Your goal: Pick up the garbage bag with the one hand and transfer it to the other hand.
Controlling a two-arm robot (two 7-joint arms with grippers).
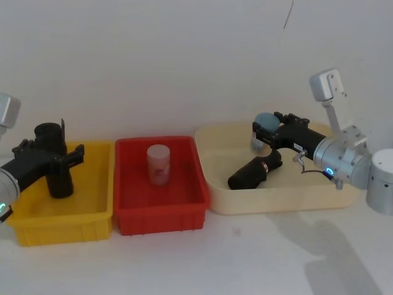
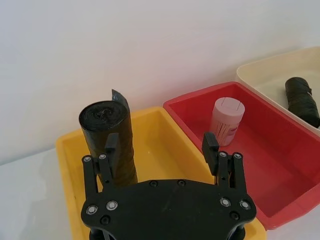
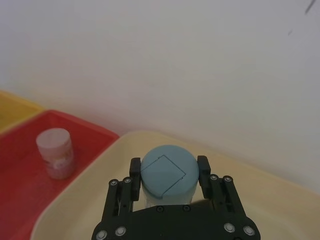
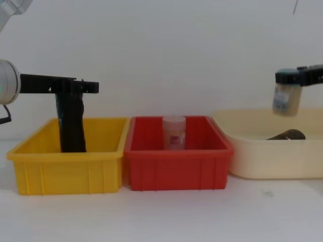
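Left gripper [image 2: 161, 145]: open near upright black roll [image 2: 109, 140] in yellow bin [image 2: 70, 165] | Right gripper [image 3: 168, 172]: clamped on blue-lidded jar [image 3: 166, 176], lifted over cream tray [image 1: 276, 200] | Risk: red-labelled garbage bag [image 1: 255, 172] lies untouched in that tray; left may grab the wrong roll; jar blocks handover.

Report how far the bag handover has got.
Done: nothing. The bag lies ungripped in the cream tray.
In hand: the right gripper is shut on a blue-lidded jar held above that tray. The left gripper is open at a plain roll standing in the yellow bin.
Left: grip the bag, lift it, pass it to the other gripper.
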